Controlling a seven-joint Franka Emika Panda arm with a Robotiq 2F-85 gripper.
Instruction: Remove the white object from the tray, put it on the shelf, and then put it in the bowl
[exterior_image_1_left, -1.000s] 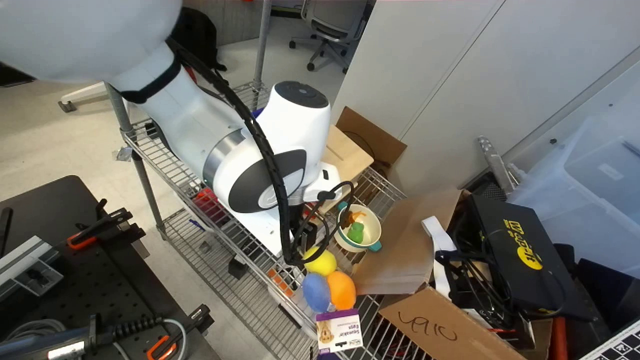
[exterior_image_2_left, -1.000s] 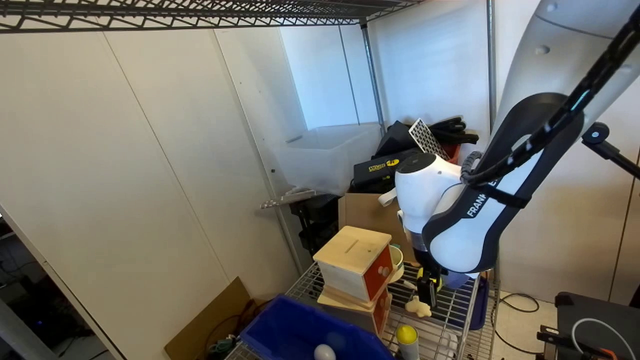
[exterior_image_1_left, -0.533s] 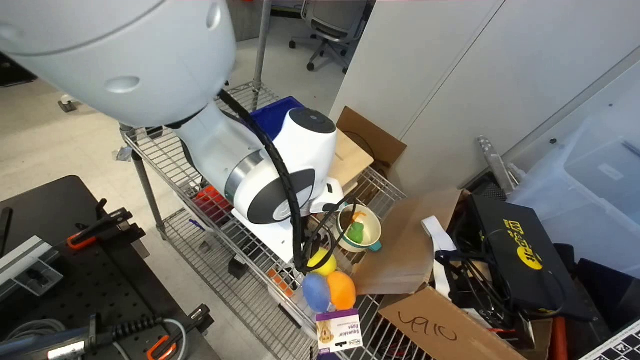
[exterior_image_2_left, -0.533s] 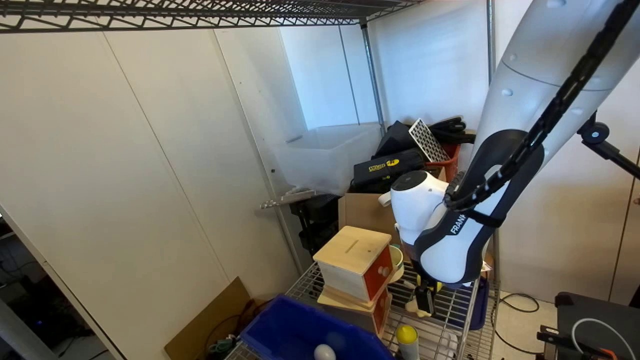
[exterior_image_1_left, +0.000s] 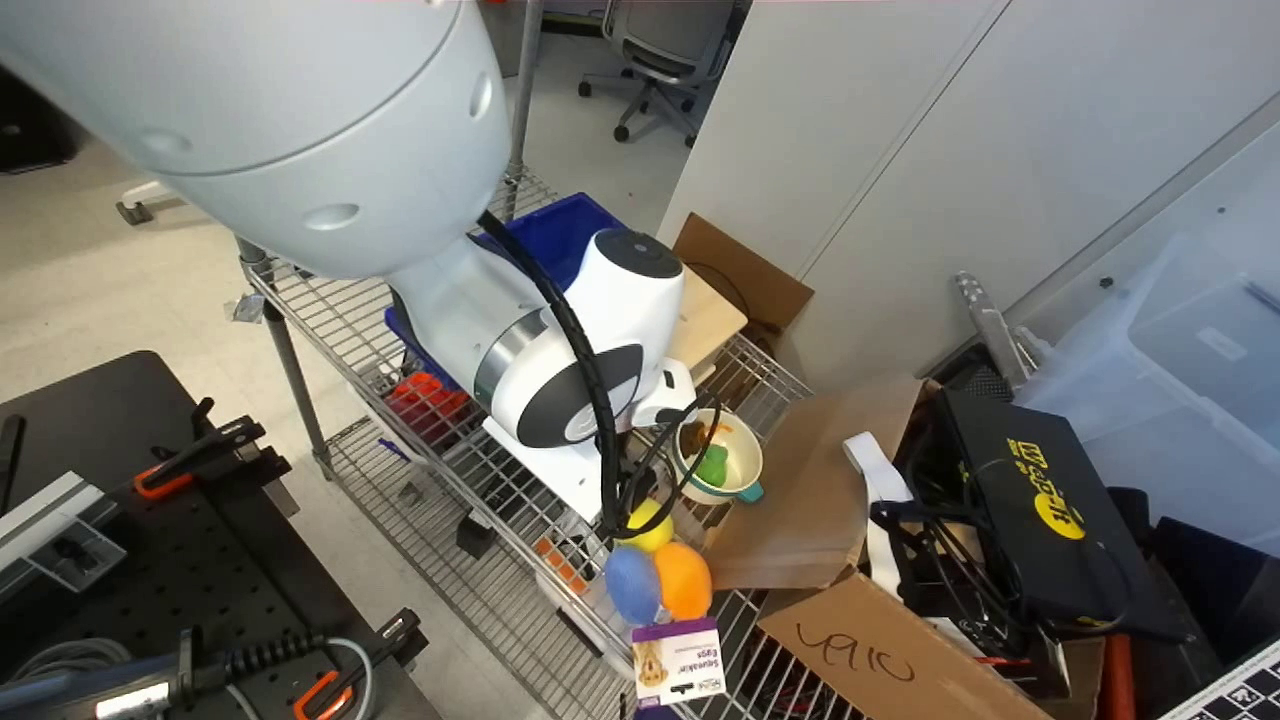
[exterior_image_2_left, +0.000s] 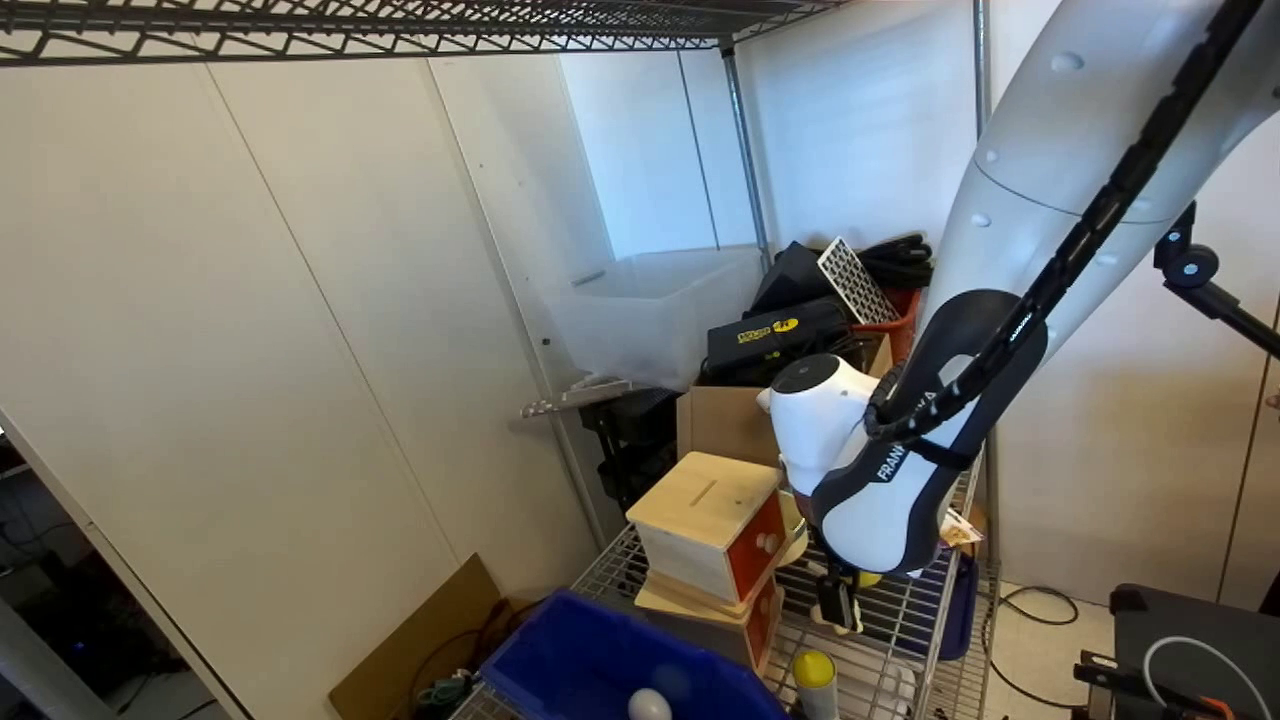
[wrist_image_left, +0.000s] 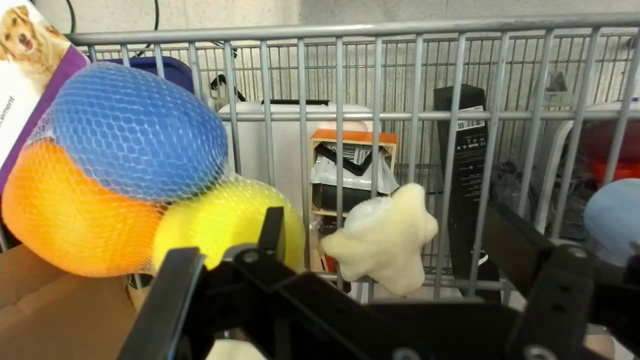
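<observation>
Half done, presumably; now moved in line with the star (wrist_image_left: 390, 245) on the shelf (wrist_image_left: 350, 32), end effector (wrist_image_left: 384, 220) wide and holding nothing; likely ready to grip for the bowl (exterior_image_1_left: 743, 455).

Soft light, bluish on back wall (exterior_image_2_left: 850, 130) in exterior view; claw (wrist_image_left: 387, 230) slightly blurred in wrist view

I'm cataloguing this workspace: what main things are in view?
Shelf: 1 rack, grey, central
Tray: 1, blue, on shelf
Ball: 1, white, in tray
Star toy: 1, cream, on shelf
Bowl: 1, cream, on shelf
Netted eggs: 3, blue, orange and yellow, on shelf
Wooden boxes: 2, pale and red, beside tray
Cardboard box: 1, brown, beside bowl
Workbench: 1, black, beside shelf
Arm: 1, white and black, over shelf
Claw: 1, black, near star toy
</observation>
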